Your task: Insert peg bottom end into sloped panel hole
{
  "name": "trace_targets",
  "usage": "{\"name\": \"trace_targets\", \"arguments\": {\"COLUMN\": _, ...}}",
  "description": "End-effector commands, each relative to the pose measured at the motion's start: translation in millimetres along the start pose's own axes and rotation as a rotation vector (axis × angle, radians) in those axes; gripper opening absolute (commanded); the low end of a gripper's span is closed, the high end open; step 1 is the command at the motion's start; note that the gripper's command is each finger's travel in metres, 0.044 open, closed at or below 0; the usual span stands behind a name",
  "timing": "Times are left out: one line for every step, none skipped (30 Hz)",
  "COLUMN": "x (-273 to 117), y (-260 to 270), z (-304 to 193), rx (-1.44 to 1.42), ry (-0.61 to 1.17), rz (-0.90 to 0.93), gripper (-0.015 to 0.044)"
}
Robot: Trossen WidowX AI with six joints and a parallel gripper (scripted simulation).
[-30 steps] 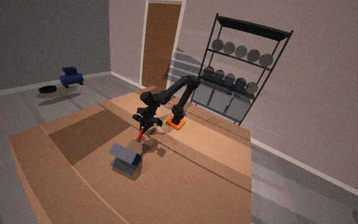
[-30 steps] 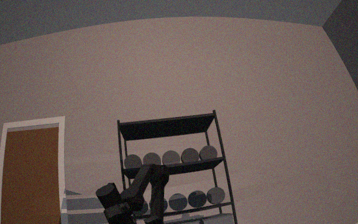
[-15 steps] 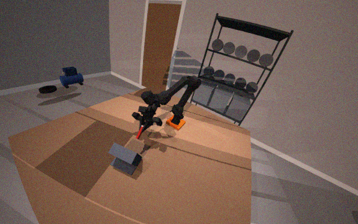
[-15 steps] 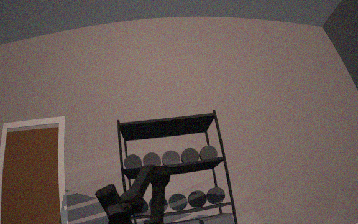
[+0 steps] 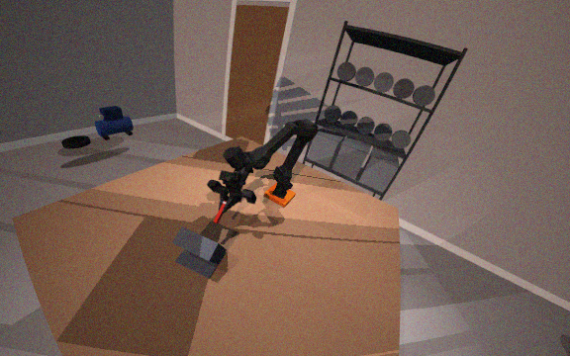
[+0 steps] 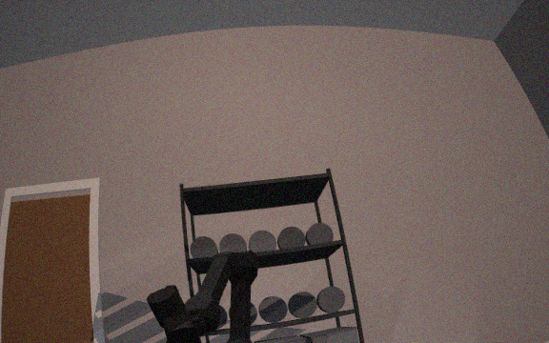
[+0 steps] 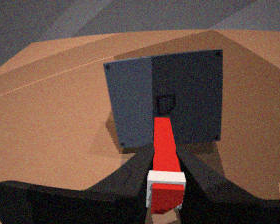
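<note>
A red peg (image 5: 220,214) (image 7: 163,137) with a white collar near its upper end is held tilted, its free end pointing toward the panel. My gripper (image 5: 224,204) (image 7: 163,150) is shut on the peg. The grey sloped panel (image 5: 188,239) (image 7: 129,100) stands beyond it, its face partly in shadow in the wrist view. The hole (image 7: 165,104) has flat sides and looks like a square with one corner cut. The peg's free end appears just below the hole in the wrist view and is outside it. In the top view a gap shows between peg and panel.
The wooden table (image 5: 305,282) (image 7: 51,120) carries the panel and the arm's orange base (image 5: 287,198). The exterior view shows only the upper arm (image 6: 241,305) before a shelf rack (image 6: 255,197); gripper, peg and panel are outside that view.
</note>
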State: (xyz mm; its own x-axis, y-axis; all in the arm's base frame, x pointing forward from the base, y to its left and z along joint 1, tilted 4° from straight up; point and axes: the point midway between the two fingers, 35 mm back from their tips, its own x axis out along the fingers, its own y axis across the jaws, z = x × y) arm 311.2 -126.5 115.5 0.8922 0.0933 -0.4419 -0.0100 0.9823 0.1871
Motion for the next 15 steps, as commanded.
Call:
{"name": "trace_targets", "arguments": {"x": 5.4, "y": -1.4, "z": -1.7, "rx": -0.022, "ry": -0.002, "rz": -0.003, "gripper": 0.0}}
{"name": "trace_targets", "arguments": {"x": 6.3, "y": -1.7, "z": -1.7, "rx": -0.027, "ry": -0.003, "rz": -0.004, "gripper": 0.0}}
{"name": "trace_targets", "arguments": {"x": 7.3, "y": -1.9, "z": -1.7, "rx": -0.032, "ry": -0.005, "rz": -0.004, "gripper": 0.0}}
{"name": "trace_targets", "arguments": {"x": 8.2, "y": -2.1, "z": -1.7, "rx": -0.036, "ry": -0.007, "rz": -0.005, "gripper": 0.0}}
{"name": "trace_targets", "arguments": {"x": 9.2, "y": -2.3, "z": -1.6, "rx": -0.041, "ry": -0.008, "rz": -0.005, "gripper": 0.0}}
{"name": "trace_targets", "arguments": {"x": 10.1, "y": -2.6, "z": -1.6, "rx": -0.046, "ry": -0.01, "rz": -0.006, "gripper": 0.0}}
{"name": "trace_targets", "arguments": {"x": 11.1, "y": -2.8, "z": -1.6, "rx": -0.05, "ry": -0.012, "rz": -0.006, "gripper": 0.0}}
{"name": "trace_targets", "arguments": {"x": 12.0, "y": -3.0, "z": -1.6, "rx": -0.055, "ry": -0.013, "rz": -0.007, "gripper": 0.0}}
{"name": "trace_targets", "arguments": {"x": 13.0, "y": -3.2, "z": -1.6, "rx": -0.06, "ry": -0.015, "rz": -0.008, "gripper": 0.0}}
{"name": "trace_targets", "arguments": {"x": 13.9, "y": -3.3, "z": -1.6, "rx": -0.064, "ry": -0.017, "rz": -0.008, "gripper": 0.0}}
{"name": "trace_targets", "arguments": {"x": 14.9, "y": -3.5, "z": -1.6, "rx": -0.069, "ry": -0.018, "rz": -0.009, "gripper": 0.0}}
{"name": "trace_targets", "arguments": {"x": 15.8, "y": -3.7, "z": -1.7, "rx": -0.074, "ry": -0.02, "rz": -0.009, "gripper": 0.0}}
{"name": "trace_targets", "arguments": {"x": 16.7, "y": -3.9, "z": -1.7, "rx": -0.078, "ry": -0.022, "rz": -0.01, "gripper": 0.0}}
{"name": "trace_targets", "arguments": {"x": 17.7, "y": -4.0, "z": -1.7, "rx": -0.083, "ry": -0.023, "rz": -0.01, "gripper": 0.0}}
{"name": "trace_targets", "arguments": {"x": 18.6, "y": -4.2, "z": -1.8, "rx": -0.087, "ry": -0.025, "rz": -0.011, "gripper": 0.0}}
